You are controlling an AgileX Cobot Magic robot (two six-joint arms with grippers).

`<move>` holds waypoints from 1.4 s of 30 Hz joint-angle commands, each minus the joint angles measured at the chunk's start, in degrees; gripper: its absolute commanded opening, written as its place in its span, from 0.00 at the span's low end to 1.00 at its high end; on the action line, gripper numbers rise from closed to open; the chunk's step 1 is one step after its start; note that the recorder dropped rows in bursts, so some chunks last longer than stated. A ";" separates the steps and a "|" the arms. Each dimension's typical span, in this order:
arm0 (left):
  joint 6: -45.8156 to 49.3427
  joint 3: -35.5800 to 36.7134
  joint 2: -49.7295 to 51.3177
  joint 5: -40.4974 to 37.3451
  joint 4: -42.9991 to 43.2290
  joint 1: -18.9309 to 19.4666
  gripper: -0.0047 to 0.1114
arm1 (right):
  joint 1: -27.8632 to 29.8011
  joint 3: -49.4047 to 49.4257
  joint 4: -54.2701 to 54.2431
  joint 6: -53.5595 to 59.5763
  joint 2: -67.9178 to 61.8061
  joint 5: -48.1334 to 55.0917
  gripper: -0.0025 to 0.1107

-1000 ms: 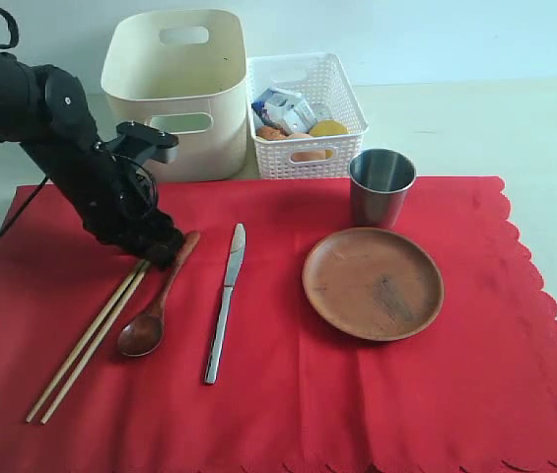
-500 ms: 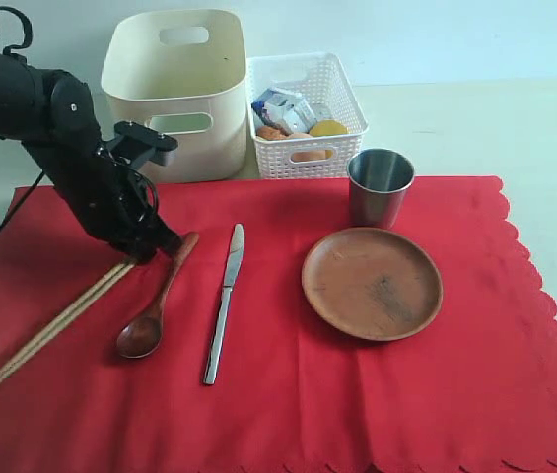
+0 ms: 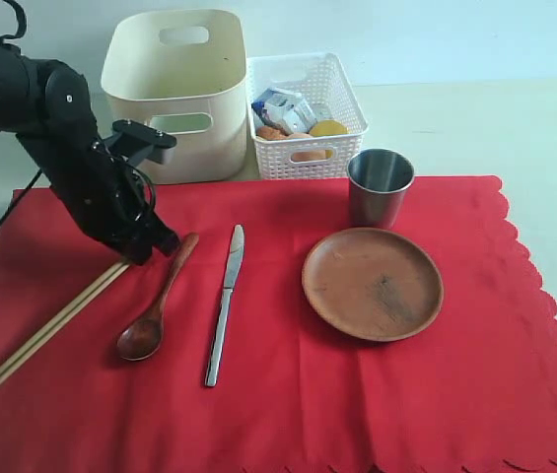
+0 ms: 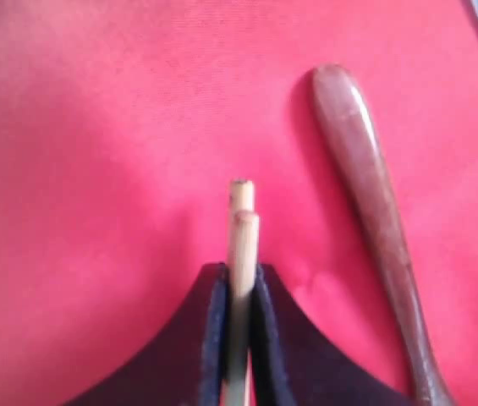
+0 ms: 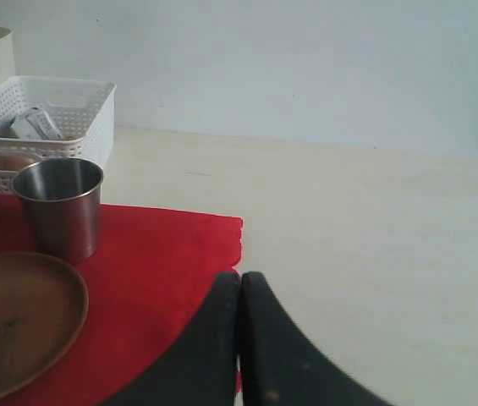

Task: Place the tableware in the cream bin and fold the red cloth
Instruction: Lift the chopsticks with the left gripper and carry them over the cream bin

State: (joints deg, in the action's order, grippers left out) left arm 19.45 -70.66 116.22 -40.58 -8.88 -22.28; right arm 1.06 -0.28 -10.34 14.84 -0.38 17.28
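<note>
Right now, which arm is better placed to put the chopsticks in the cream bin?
Left. The left claw is shut on the chopsticks, close to the cream bin. The right claw is shut, empty, at the red cloth's opposite edge.

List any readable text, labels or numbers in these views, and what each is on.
No text can be read in any view.
Blue-white carton in the white basket: it carries print, too small and blurred to read.
Steel cup, cream bin: no markings visible.
</note>
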 commanded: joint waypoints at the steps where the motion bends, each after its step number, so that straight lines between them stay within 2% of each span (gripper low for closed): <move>1: -0.38 0.02 -0.91 -1.62 -0.29 -0.14 0.04 | 0.27 0.28 -0.17 0.14 0.38 -0.07 0.02; 10: -0.38 0.02 -2.59 -3.43 0.36 -0.14 0.04 | 0.27 0.28 -0.17 0.14 0.38 -0.07 0.02; 32: -0.24 -0.21 -16.27 -4.12 3.87 0.74 0.04 | 0.27 0.28 -0.31 0.14 0.38 -0.07 0.02; 42: -0.24 -6.71 -21.93 -4.12 1.49 4.52 0.04 | 0.27 0.28 -0.31 0.14 0.38 -0.07 0.02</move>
State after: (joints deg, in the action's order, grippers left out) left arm 19.45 -74.76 95.70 -44.86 -5.74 -18.78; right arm 1.06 -0.28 -10.54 14.84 -0.38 17.28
